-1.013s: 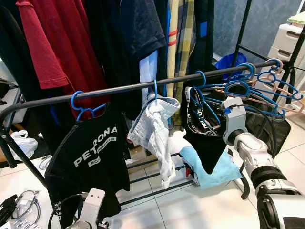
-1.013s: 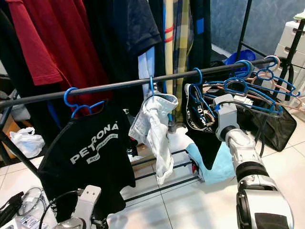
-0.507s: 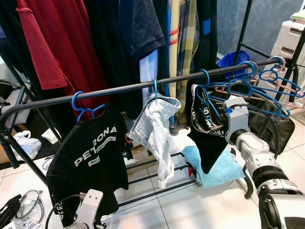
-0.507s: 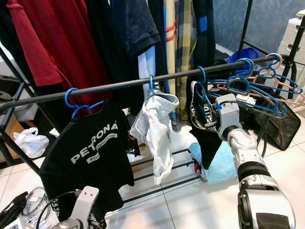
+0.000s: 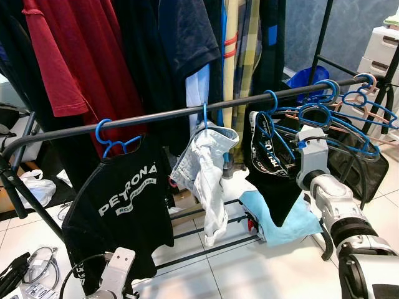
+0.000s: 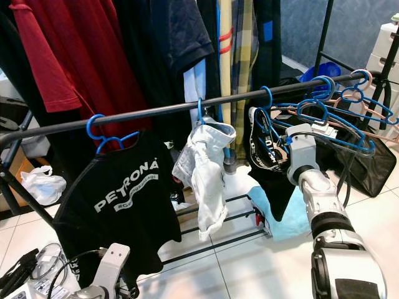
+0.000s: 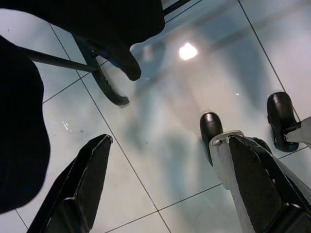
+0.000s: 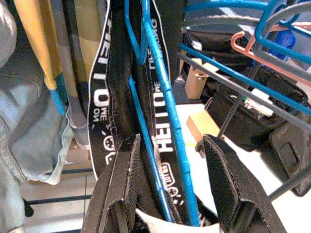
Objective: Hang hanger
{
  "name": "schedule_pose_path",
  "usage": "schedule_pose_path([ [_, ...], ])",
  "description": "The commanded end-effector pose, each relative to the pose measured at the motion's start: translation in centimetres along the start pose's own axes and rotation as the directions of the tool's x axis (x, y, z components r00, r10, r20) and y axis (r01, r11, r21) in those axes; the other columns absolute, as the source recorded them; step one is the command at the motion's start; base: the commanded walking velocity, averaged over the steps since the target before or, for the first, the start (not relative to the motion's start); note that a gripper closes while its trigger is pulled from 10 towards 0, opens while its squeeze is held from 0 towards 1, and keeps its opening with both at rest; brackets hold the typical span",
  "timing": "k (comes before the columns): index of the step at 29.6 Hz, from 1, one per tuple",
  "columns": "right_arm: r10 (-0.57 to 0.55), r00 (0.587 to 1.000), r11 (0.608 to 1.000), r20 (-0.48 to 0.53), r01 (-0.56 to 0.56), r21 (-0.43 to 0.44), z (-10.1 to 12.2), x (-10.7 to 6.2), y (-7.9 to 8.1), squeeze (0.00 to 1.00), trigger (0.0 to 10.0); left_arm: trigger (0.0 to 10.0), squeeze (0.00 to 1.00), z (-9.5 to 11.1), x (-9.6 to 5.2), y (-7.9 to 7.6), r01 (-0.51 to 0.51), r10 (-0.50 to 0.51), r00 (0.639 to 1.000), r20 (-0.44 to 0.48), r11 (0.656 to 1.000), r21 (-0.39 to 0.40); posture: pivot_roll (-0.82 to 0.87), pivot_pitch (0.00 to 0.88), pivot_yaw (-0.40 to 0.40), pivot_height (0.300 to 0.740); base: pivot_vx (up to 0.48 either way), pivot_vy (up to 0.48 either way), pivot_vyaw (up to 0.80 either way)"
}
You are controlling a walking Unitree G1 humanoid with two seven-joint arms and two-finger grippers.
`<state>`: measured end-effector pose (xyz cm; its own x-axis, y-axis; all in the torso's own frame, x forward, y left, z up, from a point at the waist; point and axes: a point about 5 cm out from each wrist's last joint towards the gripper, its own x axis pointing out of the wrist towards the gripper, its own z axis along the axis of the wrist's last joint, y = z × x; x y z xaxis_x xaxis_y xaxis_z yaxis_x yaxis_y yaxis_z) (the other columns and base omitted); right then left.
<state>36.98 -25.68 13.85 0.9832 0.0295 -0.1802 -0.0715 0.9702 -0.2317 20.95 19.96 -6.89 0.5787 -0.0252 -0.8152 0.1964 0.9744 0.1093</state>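
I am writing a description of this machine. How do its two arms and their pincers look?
The right arm has silver rounded segments, black joint rings and a black cable. The left arm is silver as well, with a thin black cable. Each pincer has two long black fingers with finely textured inner faces.

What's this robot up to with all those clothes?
It is hanging laundry on a black rail. Its right hand is open around a blue hanger carrying a black garment with white lettering, and the hanger's hook is already over the rail. A black PETRONA T-shirt and pale jeans hang further along the rail, with empty blue hangers bunched at its far right end. The left hand hangs open over the floor.
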Motion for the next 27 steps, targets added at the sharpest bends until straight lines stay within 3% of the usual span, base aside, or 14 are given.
schedule_pose_path([
  [1,0.015,0.999,1.0,-0.037,-0.015,0.009,-0.3,0.2,0.5,0.0,10.0,10.0,0.0,-0.6,-0.3,1.0,-0.018,0.018,1.0,-0.009,1.0,0.017,0.02,0.0,0.081,0.74,0.0,0.0,0.0],
  [9,0.029,0.996,1.0,-0.087,-0.03,-0.006,-0.8,0.2,0.6,0.0,10.0,10.0,0.0,-1.1,-0.4,1.2,-0.016,0.016,1.0,-0.003,1.0,0.012,0.02,0.014,0.092,0.74,0.0,0.0,0.0],
  [10,0.018,0.996,1.0,-0.089,-0.019,-0.008,-0.7,0.1,0.3,0.0,2.2,10.0,0.0,-1.1,-0.4,1.2,-0.016,0.016,1.0,-0.004,1.0,0.013,0.02,0.02,0.094,0.74,0.0,0.0,0.0],
  [12,0.018,0.996,1.0,-0.089,-0.019,-0.008,-0.7,0.1,0.3,0.0,2.2,10.0,0.0,-1.1,-0.4,1.2,-0.016,0.016,1.0,-0.004,1.0,0.013,0.02,0.02,0.094,0.74,0.0,0.0,0.0],
  [13,0.01,0.996,1.0,-0.088,-0.011,-0.008,-0.7,0.1,0.0,0.0,0.0,10.0,0.0,-1.2,-0.5,1.3,-0.016,0.016,1.0,-0.004,1.0,0.012,0.02,0.022,0.093,0.74,0.0,0.0,0.0],
  [20,-0.015,0.997,1.0,-0.07,0.013,-0.018,-0.2,-0.1,-0.8,0.0,0.0,10.0,0.0,-1.1,-0.5,1.3,-0.017,0.017,1.0,-0.002,1.0,0.011,0.02,0.022,0.094,0.74,0.0,0.0,0.0],
  [23,-0.052,0.998,0.994,-0.025,0.049,-0.1,0.9,0.0,-1.5,0.0,0.0,10.0,0.0,-0.8,-0.4,1.2,-0.022,0.022,1.0,0.014,1.0,0.007,0.0,0.007,0.094,0.74,0.0,0.0,0.0],
  [27,-0.063,0.998,0.991,0.026,0.065,-0.117,1.8,-0.1,-1.7,0.0,0.0,10.0,0.0,-0.6,-0.4,1.2,-0.029,0.029,0.999,0.028,1.0,-0.003,0.0,0.001,0.093,0.74,0.0,0.0,0.0],
])
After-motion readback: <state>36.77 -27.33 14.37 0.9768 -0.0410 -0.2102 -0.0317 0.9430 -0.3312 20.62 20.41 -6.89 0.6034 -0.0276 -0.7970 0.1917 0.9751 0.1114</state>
